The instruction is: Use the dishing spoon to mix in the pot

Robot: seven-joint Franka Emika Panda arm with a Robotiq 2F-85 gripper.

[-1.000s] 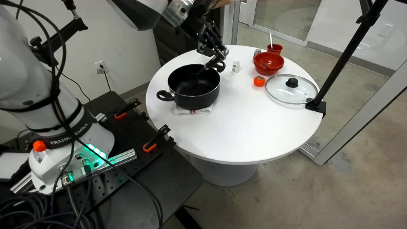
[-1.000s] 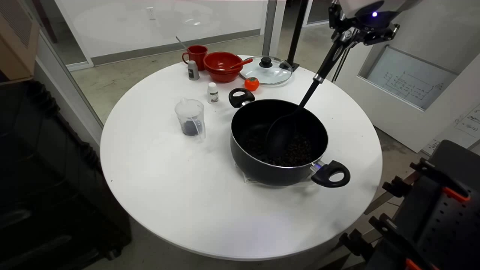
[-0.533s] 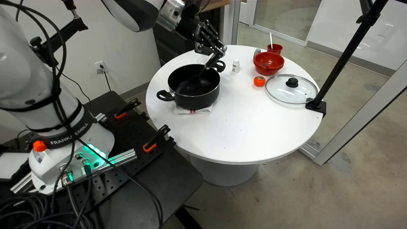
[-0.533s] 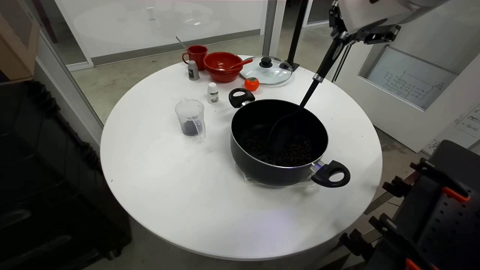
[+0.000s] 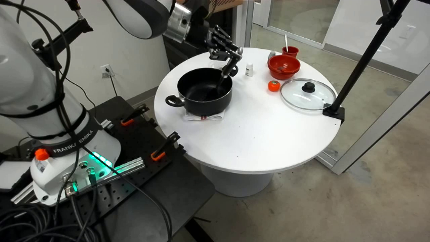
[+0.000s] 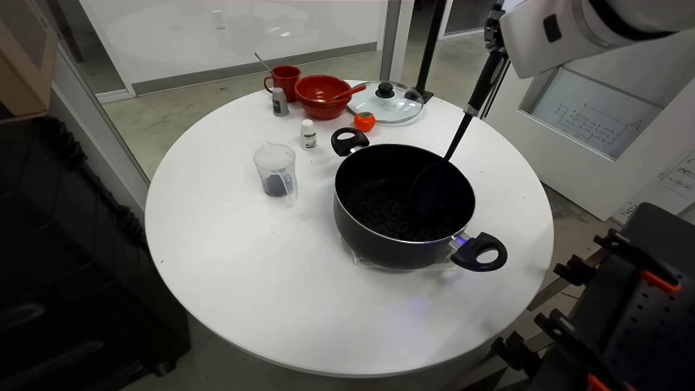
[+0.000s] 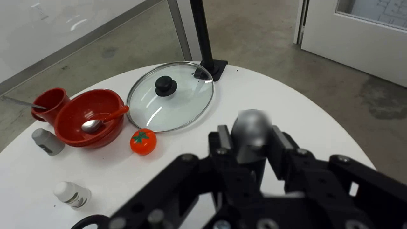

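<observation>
In an exterior view: grey concrete floor [image 5: 379, 208] across lower right, plain white wall [image 5: 134, 57] upper left, round white table [image 5: 275, 144] mid-frame with a few tiny dark specks [image 5: 254, 137], black bench [image 5: 181, 198] lower left carrying the white robot arm [image 5: 30, 84]. Dark case [image 6: 70, 244] lower left in an exterior view. Black pole [image 5: 366, 58] stands at the table's edge.

Round, deep black pot [image 6: 374, 247], two side handles, right of centre in an exterior view, on a folded white cloth [image 5: 195, 117]; small dark pieces [image 6: 383, 214] inside. Long, slender black dishing spoon [image 6: 460, 133] is tilted, lower end in the pot, handle toward upper right in both exterior views. Black two-finger gripper [image 7: 252, 138] is clamped on the handle's top end.

Wrist view: round clear glass lid [image 7: 190, 95] upper middle, on the table; left of it round red bowl [image 7: 71, 117] holding a red-handled spoon [image 7: 116, 114], then red mug [image 7: 49, 116]. Clear plastic measuring cup [image 6: 274, 168] left of pot in an exterior view. Wrist view again: grey shaker [image 7: 47, 141] near mug, orange-red tomato [image 7: 143, 142] just beside lid, white bottle [image 7: 73, 194] lower left.
</observation>
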